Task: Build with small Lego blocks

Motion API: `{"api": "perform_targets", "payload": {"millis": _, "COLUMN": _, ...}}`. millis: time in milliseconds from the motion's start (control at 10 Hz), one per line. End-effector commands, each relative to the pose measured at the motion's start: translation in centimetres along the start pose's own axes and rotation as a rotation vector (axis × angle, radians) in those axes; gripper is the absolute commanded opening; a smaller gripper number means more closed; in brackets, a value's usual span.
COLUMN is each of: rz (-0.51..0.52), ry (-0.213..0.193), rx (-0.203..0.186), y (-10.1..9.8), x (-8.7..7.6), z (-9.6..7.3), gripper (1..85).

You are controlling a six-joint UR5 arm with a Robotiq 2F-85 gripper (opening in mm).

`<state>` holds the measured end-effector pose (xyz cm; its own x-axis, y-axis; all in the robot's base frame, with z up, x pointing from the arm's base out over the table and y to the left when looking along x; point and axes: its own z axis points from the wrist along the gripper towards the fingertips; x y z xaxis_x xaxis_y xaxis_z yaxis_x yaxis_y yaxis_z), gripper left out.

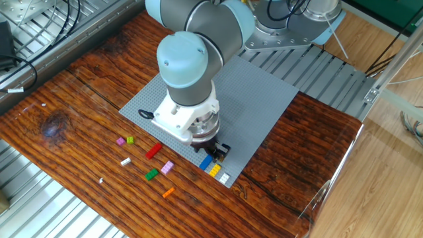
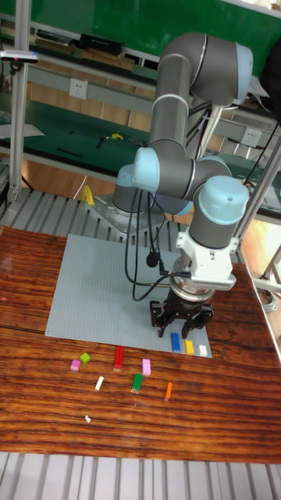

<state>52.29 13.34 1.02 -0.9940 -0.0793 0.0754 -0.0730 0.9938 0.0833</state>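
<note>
A row of small Lego blocks sits on the near corner of the grey baseplate [image 1: 264,99]: blue [image 1: 205,162], yellow [image 1: 214,170] and white [image 1: 224,178]. The tall fixed view shows the same blue [image 2: 175,341], yellow [image 2: 189,345] and white [image 2: 203,350] blocks. My gripper [image 1: 210,151] [image 2: 181,316] hangs just above and behind the blue block, open, with nothing between its black fingers. Loose blocks lie on the wood in front of the plate: magenta [image 1: 120,141], lime [image 1: 130,139], red [image 1: 153,151], white [image 1: 125,161], pink [image 1: 166,167], green [image 1: 152,174], orange [image 1: 168,192].
The wooden table [image 1: 79,86] ends at a metal slatted frame [image 1: 39,198] on the near side and a glass edge [image 1: 330,192] at the right. A black cable loop [image 1: 144,114] hangs off the wrist over the plate.
</note>
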Motion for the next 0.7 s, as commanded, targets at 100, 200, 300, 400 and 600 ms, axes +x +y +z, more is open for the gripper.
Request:
{"api": "perform_targets", "payload": {"millis": 100, "rz": 0.03, "ry": 0.007, "rx": -0.019, "y": 1.2, "x": 0.2, "z": -1.5, "gripper": 48.7}}
{"api": "perform_targets", "payload": {"millis": 200, "rz": 0.07, "ry": 0.0, "rx": 0.0, "y": 1.4, "x": 0.0, "z": -1.9, "gripper": 34.3}}
{"api": "perform_targets", "payload": {"millis": 300, "rz": 0.099, "ry": -0.012, "rx": 0.017, "y": 1.4, "x": -0.3, "z": -1.8, "gripper": 18.0}}
{"api": "perform_targets", "payload": {"millis": 400, "rz": 0.124, "ry": -0.032, "rx": 0.029, "y": 1.4, "x": -0.7, "z": -1.4, "gripper": 1.0}}
{"api": "perform_targets", "payload": {"millis": 600, "rz": 0.13, "ry": -0.056, "rx": 0.013, "y": 2.2, "x": -1.4, "z": -0.7, "gripper": 1.0}}
